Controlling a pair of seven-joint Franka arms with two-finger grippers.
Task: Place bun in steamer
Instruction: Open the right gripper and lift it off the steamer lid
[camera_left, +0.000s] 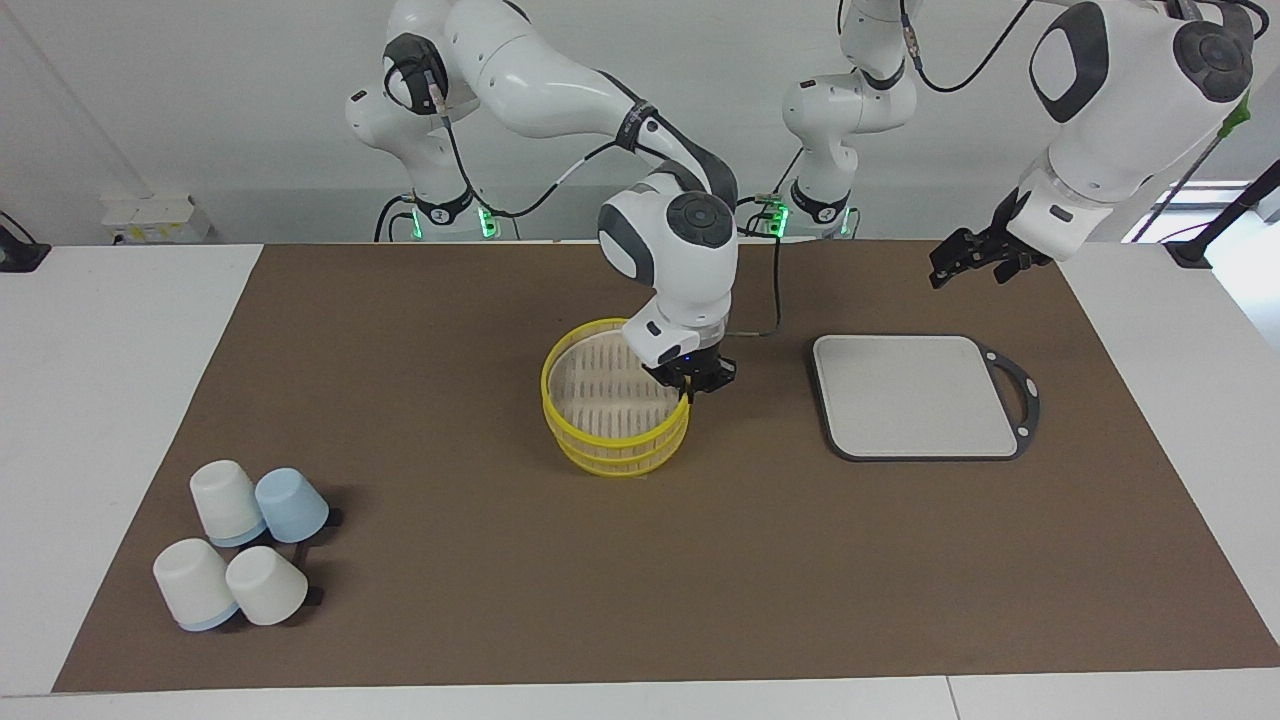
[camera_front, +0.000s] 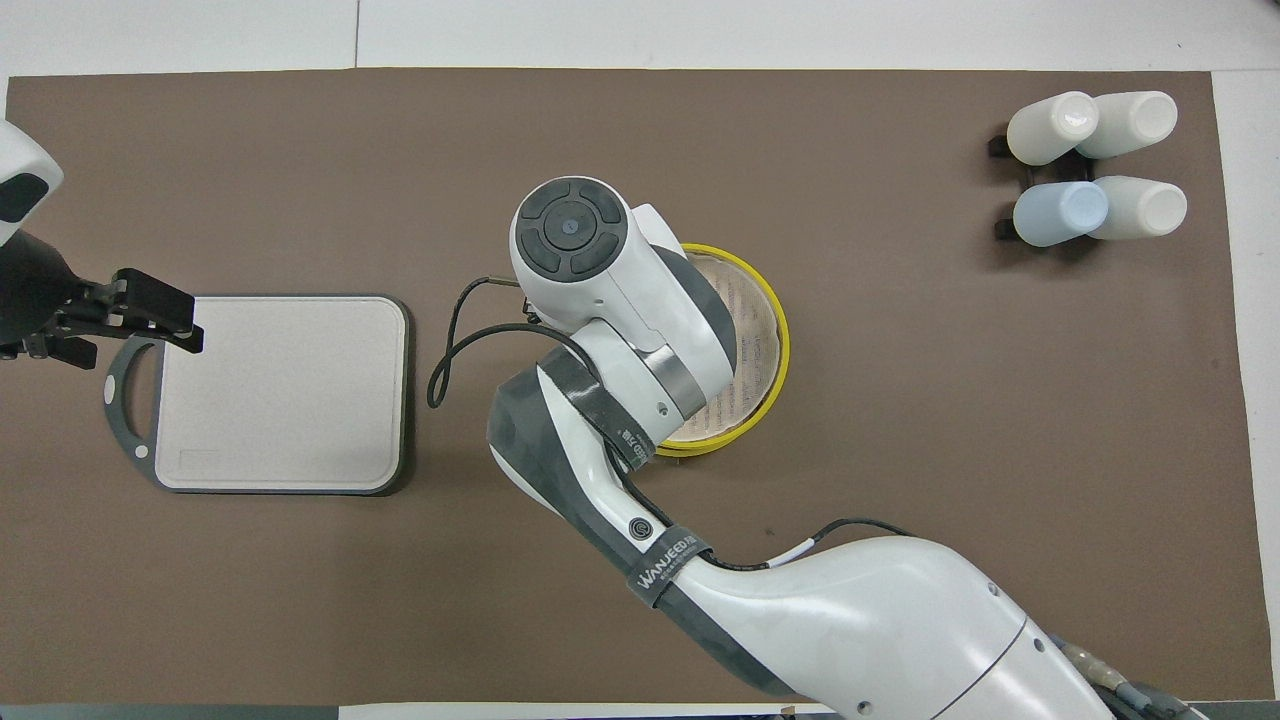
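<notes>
the right gripper (camera_left: 688, 385) pinches the rim of the top yellow basket, which sits on the steamer (camera_left: 622, 450), the left gripper (camera_left: 975, 262) hangs wide open and empty above the grey board (camera_left: 915, 397), no bun shows, and a tug could tip both baskets.

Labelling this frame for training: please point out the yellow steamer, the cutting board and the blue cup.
yellow steamer (camera_left: 612, 432): facing view, rim.
cutting board (camera_left: 915, 395): facing view, middle of its pale surface.
blue cup (camera_left: 291, 504): facing view, its side.
</notes>
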